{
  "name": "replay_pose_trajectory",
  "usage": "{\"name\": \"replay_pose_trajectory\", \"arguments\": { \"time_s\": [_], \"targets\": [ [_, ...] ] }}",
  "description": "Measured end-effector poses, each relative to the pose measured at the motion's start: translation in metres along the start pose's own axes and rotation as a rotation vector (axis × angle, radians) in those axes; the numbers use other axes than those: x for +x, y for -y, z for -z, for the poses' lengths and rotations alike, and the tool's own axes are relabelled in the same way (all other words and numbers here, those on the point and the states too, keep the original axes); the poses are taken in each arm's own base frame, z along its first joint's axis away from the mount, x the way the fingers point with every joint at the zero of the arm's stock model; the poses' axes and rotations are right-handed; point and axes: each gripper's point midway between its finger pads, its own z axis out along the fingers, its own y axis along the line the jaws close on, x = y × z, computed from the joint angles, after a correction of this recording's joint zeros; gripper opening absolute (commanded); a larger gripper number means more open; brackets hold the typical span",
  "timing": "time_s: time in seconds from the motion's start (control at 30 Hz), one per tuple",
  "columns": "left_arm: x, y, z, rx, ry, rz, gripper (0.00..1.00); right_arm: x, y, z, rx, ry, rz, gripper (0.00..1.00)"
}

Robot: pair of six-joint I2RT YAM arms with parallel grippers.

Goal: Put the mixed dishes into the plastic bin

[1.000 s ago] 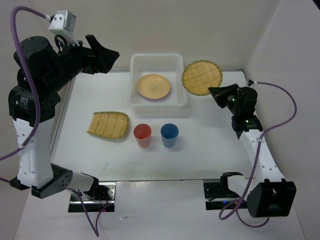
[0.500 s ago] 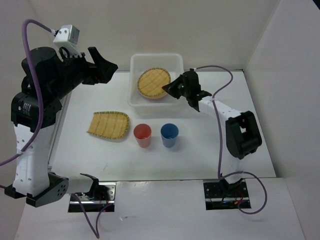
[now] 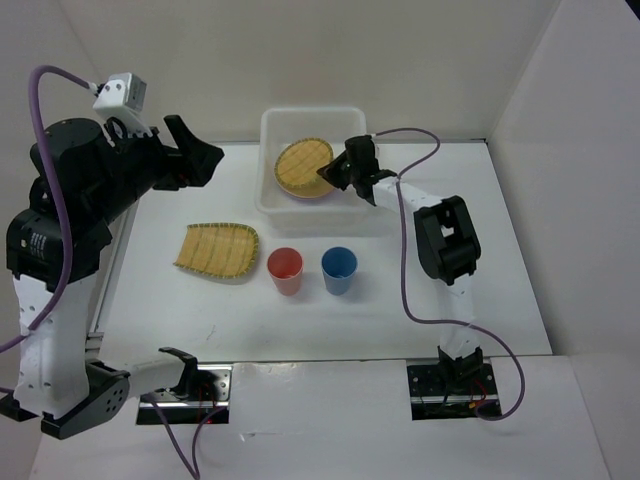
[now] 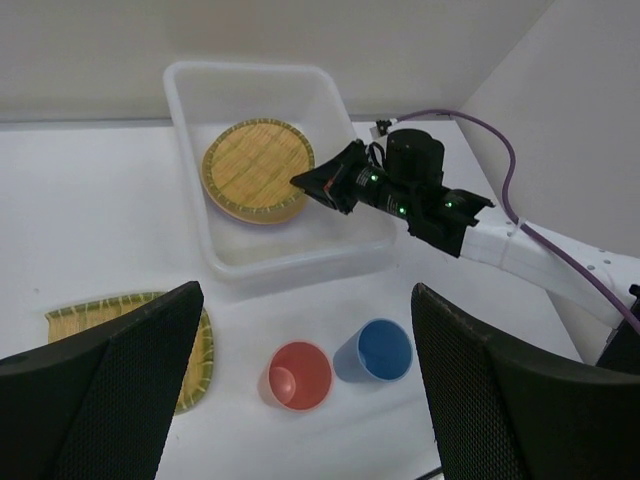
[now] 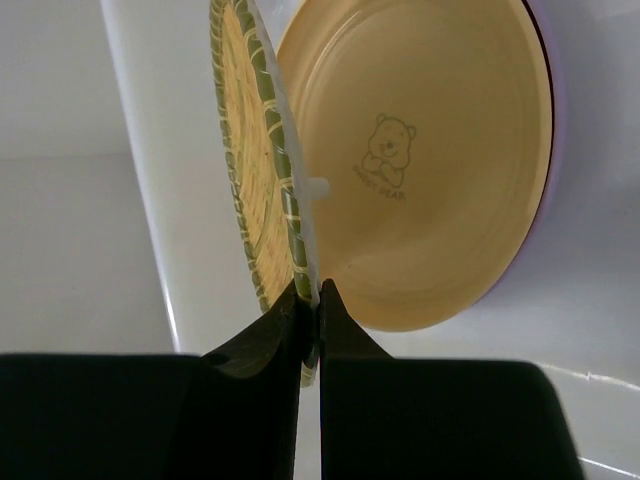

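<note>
Round yellow woven-look tray, pinched edge-on in right tool, hides most of round orange-yellow plate; left tool gapes empty.

In the translucent bin, round woven tray sits tilted, rim pinched in right pincer. Just beyond the tips, orange-yellow plate lies flat on lilac plate. Outside the bin, well apart from that pincer: squarish woven tray, red cup, blue cup, cups upright.
</note>
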Motion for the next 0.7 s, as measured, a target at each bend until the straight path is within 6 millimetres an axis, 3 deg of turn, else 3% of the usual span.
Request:
{"name": "replay_pose_trajectory", "arguments": {
  "time_s": [0.2, 0.5, 0.53, 0.57, 0.7],
  "targets": [
    [0.029, 0.000, 0.001, 0.022, -0.042, 0.077, 0.87, 0.001, 0.012, -0.015, 0.039, 0.000, 0.003, 0.10],
    [0.029, 0.011, 0.016, 0.094, 0.032, 0.162, 0.86, 0.003, 0.017, -0.026, 0.056, -0.008, 0.018, 0.71],
    [0.037, 0.009, 0.013, 0.093, 0.030, 0.181, 0.86, 0.002, 0.017, -0.026, 0.057, -0.006, 0.022, 0.77],
    [0.048, 0.006, 0.012, 0.088, 0.017, 0.206, 0.86, 0.002, 0.017, -0.026, 0.055, -0.007, 0.030, 0.88],
    [0.095, -0.011, 0.002, 0.037, -0.044, 0.289, 0.84, 0.002, 0.010, -0.019, 0.046, -0.009, 0.076, 1.00]
  ]
}}
